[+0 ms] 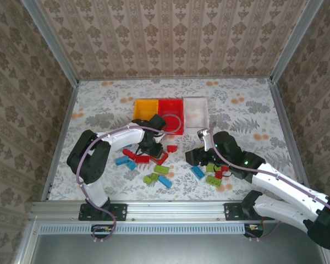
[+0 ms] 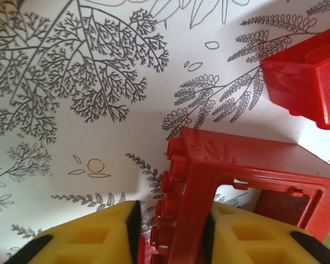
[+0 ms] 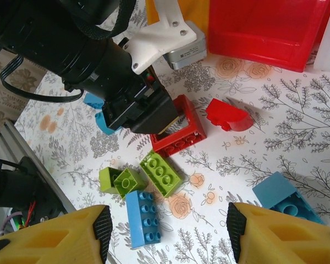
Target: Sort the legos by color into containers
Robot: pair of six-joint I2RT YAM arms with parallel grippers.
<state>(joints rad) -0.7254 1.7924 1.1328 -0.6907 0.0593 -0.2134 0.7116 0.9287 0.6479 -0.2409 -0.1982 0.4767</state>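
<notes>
My left gripper (image 2: 170,234) is closing on one side of the open square red frame (image 2: 236,159), which rests on the table; a yellow finger sits by each face of that side. From above, the left gripper (image 1: 152,149) is among the legos in front of the red bin (image 1: 171,113). The right gripper (image 3: 168,231) hangs open over a blue brick (image 3: 143,217) and lime green bricks (image 3: 160,174), holding nothing. A rounded red brick (image 3: 226,115) lies beside the frame (image 3: 179,142). The yellow-orange bin (image 1: 147,109) and white bin (image 1: 196,111) flank the red one.
Loose bricks are scattered at mid-table: blue (image 1: 122,160), green (image 1: 161,169), red (image 1: 171,148), and a green and blue cluster (image 1: 213,180) under the right arm. A second red brick (image 2: 308,82) lies close ahead of the left fingers. Patterned walls enclose the table.
</notes>
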